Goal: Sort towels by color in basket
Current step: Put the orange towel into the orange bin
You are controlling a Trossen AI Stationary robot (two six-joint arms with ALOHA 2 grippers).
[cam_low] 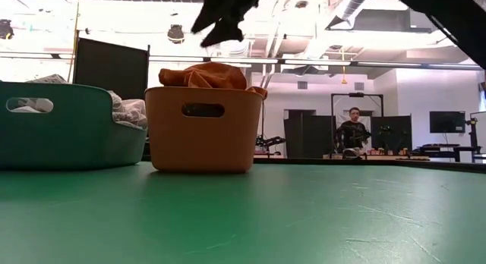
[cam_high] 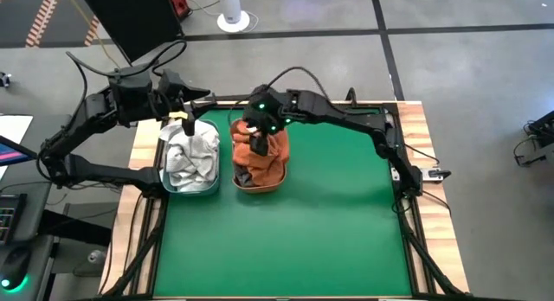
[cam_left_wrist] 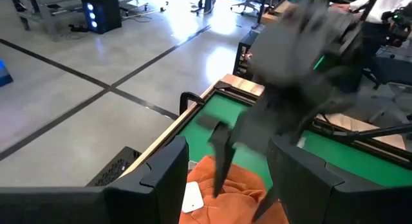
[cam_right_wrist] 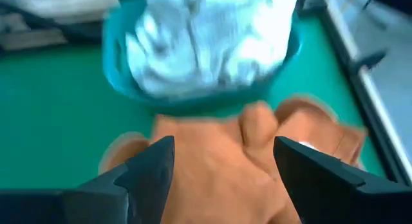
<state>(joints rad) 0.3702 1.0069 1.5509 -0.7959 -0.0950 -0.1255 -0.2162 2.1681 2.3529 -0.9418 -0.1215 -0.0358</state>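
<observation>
Soft, light, limp cloth throughout: bunches, drapes, clings to neighbours. Nothing fragile, little slip. Best pinched at a raised fold or corner, deep enough to lift one layer only.

White and pale checked towels heaped in teal basket. Rust orange towels piled in orange basket just beside it on green bench. Dark grey towel tucked under that heap, at the basket's near left corner.

Right pincer above orange basket, fingers spread wide, nothing between them. Left pincer over teal basket's far rim, likewise wide and empty.

Small white tag on orange cloth; no legible writing, no brand.
</observation>
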